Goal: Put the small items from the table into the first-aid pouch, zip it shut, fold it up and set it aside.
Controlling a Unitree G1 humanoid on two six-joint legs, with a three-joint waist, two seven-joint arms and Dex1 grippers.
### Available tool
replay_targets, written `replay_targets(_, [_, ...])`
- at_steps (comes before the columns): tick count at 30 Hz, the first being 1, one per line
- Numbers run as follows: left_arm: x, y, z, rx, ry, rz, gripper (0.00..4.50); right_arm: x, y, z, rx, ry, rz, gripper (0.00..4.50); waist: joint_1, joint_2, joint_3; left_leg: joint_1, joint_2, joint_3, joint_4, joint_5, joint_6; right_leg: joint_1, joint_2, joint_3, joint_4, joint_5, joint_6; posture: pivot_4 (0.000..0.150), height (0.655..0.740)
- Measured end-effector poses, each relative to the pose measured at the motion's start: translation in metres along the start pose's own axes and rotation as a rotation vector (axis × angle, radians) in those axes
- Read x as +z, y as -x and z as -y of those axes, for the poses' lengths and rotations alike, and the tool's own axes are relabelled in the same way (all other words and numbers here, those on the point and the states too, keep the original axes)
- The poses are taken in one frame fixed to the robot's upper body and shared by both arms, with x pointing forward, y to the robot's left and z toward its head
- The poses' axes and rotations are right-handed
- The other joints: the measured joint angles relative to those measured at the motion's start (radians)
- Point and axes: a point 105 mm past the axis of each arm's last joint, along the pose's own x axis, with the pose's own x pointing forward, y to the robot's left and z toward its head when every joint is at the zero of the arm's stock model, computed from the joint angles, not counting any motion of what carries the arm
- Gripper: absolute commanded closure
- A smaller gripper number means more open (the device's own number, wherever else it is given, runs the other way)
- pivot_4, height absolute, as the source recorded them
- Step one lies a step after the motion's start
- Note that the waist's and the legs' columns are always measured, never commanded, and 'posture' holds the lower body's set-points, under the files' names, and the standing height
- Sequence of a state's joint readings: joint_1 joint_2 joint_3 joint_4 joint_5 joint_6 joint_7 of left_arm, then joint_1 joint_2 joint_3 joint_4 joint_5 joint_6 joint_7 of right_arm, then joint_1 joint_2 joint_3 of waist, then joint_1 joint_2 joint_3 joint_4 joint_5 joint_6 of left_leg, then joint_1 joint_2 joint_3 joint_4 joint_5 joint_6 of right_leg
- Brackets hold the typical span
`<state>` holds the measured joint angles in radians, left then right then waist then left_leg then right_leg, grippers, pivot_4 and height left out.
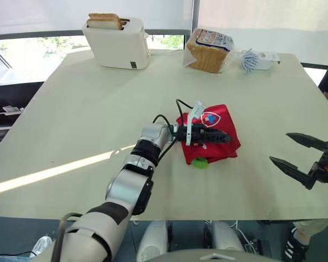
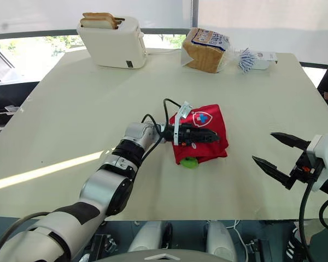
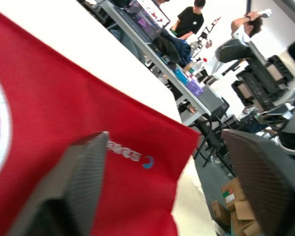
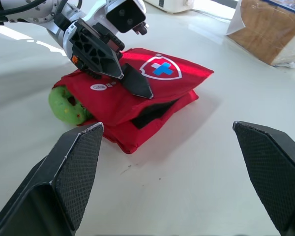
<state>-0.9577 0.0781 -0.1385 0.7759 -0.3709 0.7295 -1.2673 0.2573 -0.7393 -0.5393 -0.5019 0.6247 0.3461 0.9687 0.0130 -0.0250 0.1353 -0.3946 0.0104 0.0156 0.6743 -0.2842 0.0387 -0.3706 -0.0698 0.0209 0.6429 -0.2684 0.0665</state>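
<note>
Right pincer, black wedge tips spread, near folded red woven pouch.

Head stereo pair looking down over table, both wrist cameras close on pouch

Bright daylight enters through the windows behind the tabletop, laying a narrow sunlit stripe across its near left, a soft shadow beside the pouch, and white glare in the left wrist view.
</note>
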Motion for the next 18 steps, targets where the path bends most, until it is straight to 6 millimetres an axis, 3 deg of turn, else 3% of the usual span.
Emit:
replay_targets(13, [-0.0078, -0.0017, 0.0009, -0.011, -0.110, -0.011, 0.04, -0.0012, -0.0017, -0.0002, -0.007, -0.004, -0.001, 0.00, 0.001, 0.001, -0.003, 0.000, 0.000, 0.000, 0.000, 0.000, 0.000, 0.000, 0.000, 0.000, 0.000, 0.000, 0.000, 0.150, 0.7400])
replay_targets(18, [-0.0008, -0.0001, 0.0025, 0.008, -0.197, -0.006, 0.04, -0.0030, -0.0008, -0.0011, -0.006, -0.011, -0.006, 0.00, 0.001, 0.001, -0.002, -0.001, 0.000, -0.001, 0.000, 0.000, 0.000, 0.000, 0.000, -0.001, -0.001, 0.000, 0.000, 0.150, 0.7400])
